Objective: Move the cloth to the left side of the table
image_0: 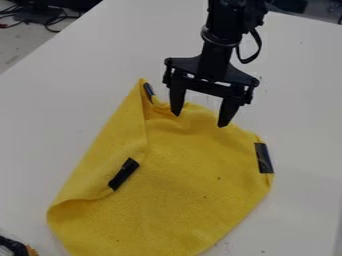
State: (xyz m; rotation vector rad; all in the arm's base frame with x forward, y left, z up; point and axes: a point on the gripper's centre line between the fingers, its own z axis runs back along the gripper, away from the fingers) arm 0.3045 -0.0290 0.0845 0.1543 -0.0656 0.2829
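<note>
Basically no grip: cloth [172,190] loose on table [57,107], jaws spread at far edge

At lower left corner of view: black-and-orange object [15,247], near cloth. Risk of bumping it on a leftward drag. Next, left flap [97,165] of cloth, folded inward, dark patch [123,174] on top. Could unroll or bunch under a one-point pull. Rest of cloth laid out across lower middle of view, limp and wrinkled at far edge.

Over that edge: gripper [200,120], pointing down, jaws wide apart, pinching nothing. Can't tell contact from hover. Likely miss: closing too high, or catching only a thin lip and slipping off mid-move. Too low: jamming into table. Far right, edge strip [264,158], dark; could trail and fold under.
</note>
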